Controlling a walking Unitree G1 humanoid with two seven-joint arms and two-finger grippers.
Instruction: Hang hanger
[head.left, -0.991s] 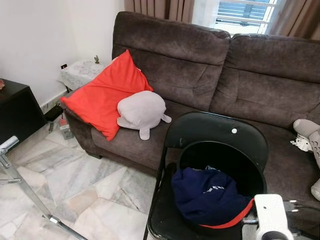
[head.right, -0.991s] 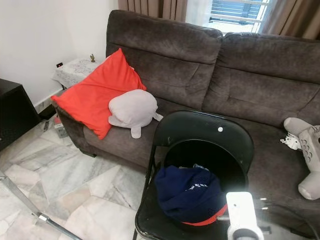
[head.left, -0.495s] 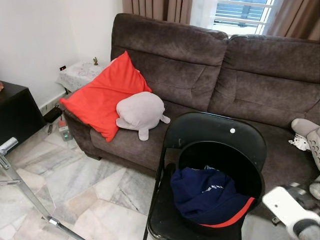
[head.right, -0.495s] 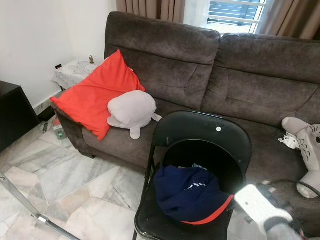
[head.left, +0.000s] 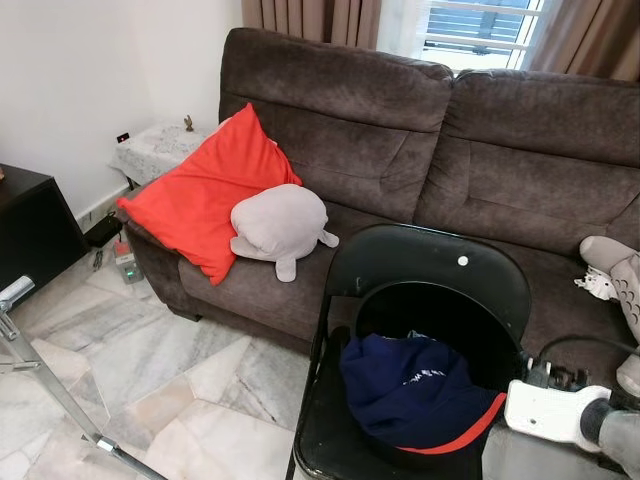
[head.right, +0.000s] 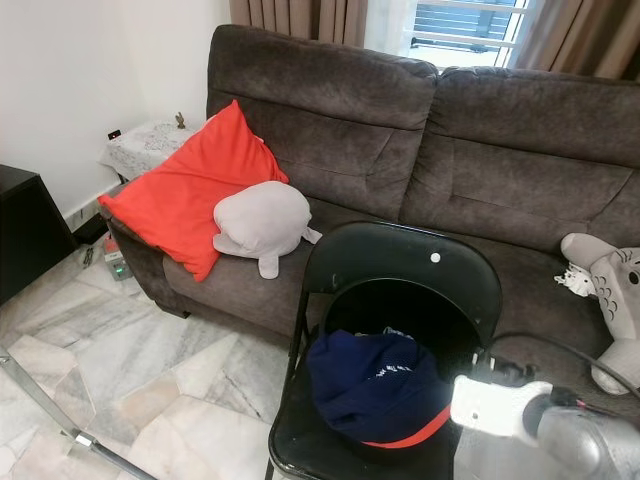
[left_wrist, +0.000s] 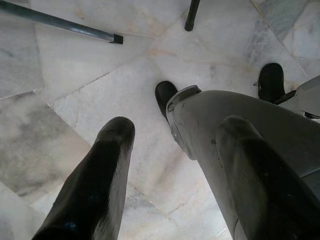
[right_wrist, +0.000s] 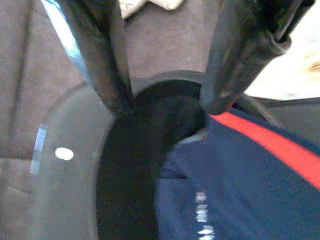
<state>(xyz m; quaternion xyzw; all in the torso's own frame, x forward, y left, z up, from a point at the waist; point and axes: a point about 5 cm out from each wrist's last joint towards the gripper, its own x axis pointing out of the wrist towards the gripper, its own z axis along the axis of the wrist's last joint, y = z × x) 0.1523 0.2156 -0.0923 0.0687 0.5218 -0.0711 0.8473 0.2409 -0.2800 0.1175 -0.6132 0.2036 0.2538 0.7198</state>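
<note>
From the head views, the right tool (head.right: 482, 372) reaches in level from the right, its white wrist housing just beside the right edge of a black folding chair (head.left: 430, 265). Directly ahead of that tool, in a round black bin on the chair's seat, lies a crumpled navy garment with a red trim band (head.left: 415, 390). No hanger can be made out; if one is there, it is buried in the cloth, and I cannot tell. The garment looks soft, light and limp, so it should sag and slide when lifted; a pinch on the thicker trimmed hem nearest the tool, or on a stiff hanger neck if one turns up, would likely hold best. Beyond the chair stands a brown sofa (head.left: 520, 150) with a red cushion (head.left: 205, 190) and a grey plush toy (head.left: 280, 222) well off to the tool's far side.

The black bin acts as the container here, holding only the bundled garment.

In the left wrist view, the left tool (left_wrist: 175, 170) hangs idle over the marble floor (left_wrist: 65, 75), its two black fingers apart with nothing between them; the robot's own leg stands just behind one of them.

In the right wrist view, the right tool's fingers (right_wrist: 100, 55) are spread, hovering just above the bin's opening rim with the garment immediately below and ahead, not yet touched.
</note>
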